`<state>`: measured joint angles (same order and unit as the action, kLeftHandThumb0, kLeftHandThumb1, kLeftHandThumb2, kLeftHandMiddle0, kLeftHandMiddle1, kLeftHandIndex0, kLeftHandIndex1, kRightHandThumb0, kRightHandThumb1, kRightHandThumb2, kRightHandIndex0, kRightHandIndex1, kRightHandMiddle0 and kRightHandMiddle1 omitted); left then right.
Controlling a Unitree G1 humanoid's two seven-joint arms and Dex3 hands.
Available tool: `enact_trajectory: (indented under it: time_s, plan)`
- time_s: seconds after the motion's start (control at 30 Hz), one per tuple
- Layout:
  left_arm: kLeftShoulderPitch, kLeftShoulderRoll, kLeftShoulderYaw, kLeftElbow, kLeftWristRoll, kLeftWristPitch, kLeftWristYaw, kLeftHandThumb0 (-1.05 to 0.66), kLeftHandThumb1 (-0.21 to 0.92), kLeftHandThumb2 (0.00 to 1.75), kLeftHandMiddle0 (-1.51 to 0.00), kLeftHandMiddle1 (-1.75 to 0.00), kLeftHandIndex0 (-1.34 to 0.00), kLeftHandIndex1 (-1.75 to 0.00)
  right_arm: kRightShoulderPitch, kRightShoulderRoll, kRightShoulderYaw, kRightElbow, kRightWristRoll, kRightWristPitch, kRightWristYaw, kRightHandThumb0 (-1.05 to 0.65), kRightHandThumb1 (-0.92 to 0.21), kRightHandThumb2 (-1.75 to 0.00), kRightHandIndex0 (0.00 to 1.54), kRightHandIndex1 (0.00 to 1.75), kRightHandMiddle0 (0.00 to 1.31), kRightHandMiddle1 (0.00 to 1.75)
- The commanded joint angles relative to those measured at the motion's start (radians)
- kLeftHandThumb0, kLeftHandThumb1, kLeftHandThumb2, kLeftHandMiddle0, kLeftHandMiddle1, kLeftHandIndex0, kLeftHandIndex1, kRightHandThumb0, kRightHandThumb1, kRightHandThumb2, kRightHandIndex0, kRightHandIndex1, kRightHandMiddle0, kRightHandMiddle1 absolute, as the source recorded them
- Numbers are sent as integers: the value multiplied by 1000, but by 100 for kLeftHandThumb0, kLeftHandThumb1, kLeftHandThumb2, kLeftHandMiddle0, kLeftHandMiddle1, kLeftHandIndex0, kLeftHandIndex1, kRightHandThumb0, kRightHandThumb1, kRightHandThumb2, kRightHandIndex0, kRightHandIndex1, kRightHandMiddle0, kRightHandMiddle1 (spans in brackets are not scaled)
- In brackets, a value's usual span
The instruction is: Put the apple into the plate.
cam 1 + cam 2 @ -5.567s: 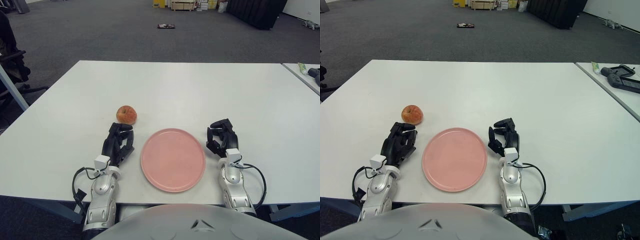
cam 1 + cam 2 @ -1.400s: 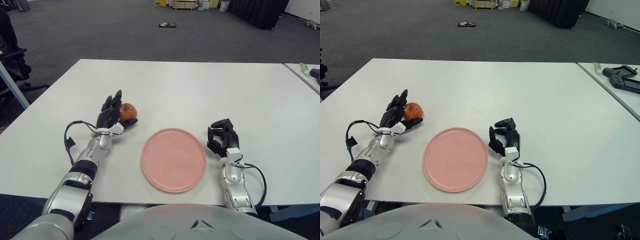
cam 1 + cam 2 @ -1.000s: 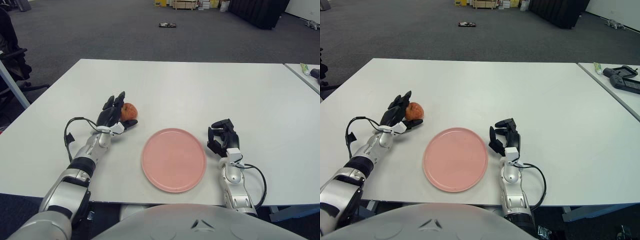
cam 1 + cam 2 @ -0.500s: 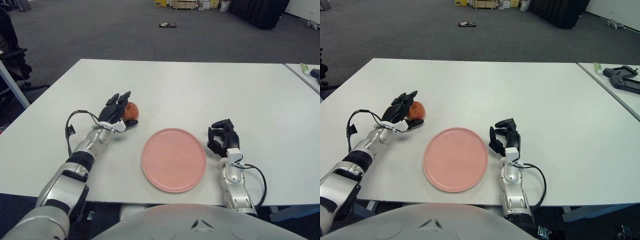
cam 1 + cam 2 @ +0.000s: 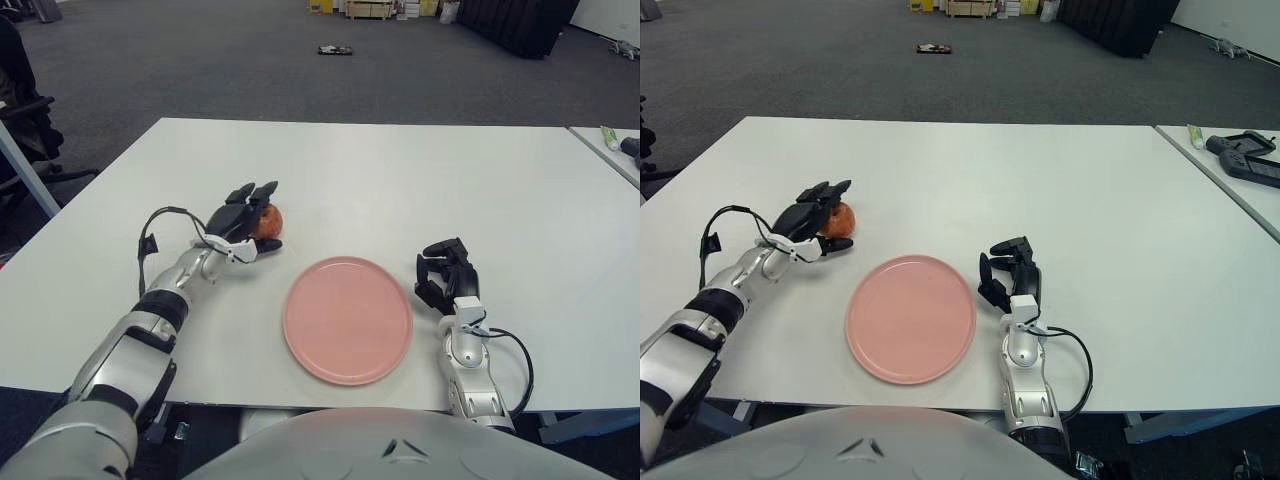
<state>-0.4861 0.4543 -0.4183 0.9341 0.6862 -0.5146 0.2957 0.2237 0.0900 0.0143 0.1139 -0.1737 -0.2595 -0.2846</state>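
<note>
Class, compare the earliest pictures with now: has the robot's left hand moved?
Yes. The left hand has moved forward, away from the near table edge beside the plate, and now cups the apple.

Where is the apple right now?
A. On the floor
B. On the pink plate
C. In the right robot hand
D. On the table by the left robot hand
D. The apple sits on the white table left of the empty pink plate, with the left robot hand wrapping around it.

No readable text, labels, brands, numbers or signs on anything in view.
</note>
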Motion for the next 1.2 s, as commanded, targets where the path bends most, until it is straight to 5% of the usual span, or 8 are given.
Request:
enact_trajectory:
  time_s: [0.0,0.67,0.8,0.9,0.97,1.17]
  plan:
    - [-28,17,-31,20,31,-26,-7,-99,78,49,0,-27,0,-42,10,2,-11,5,5,22,-5,-38,-69,-85,62,138,34,175]
    - [-51,37,-100,35,49,-69,-101,-100,89,38,0,-40,0,-53,10,-2,-16,6,2,19,-12,-38,-66,-88,61,141,35,175]
    - [-49,36,-104,29,44,-48,-141,-95,85,40,-4,-74,0,-84,9,-5,-21,9,2,14,-13,-39,-65,-89,62,142,36,175]
    - [-45,38,-105,28,44,-46,-141,-84,62,71,-16,-127,-4,-142,8,-7,-22,10,-2,9,-17,-39,-65,-90,62,142,36,175]
    - [-43,38,-105,27,44,-48,-135,-79,53,82,-21,-147,-9,-158,8,-8,-23,10,-4,7,-17,-39,-65,-90,62,142,36,175]
    - [-32,32,-102,46,38,-67,-109,-52,37,118,-58,-172,-49,-172,8,-10,-25,7,-5,9,-14,-39,-65,-90,64,143,36,175]
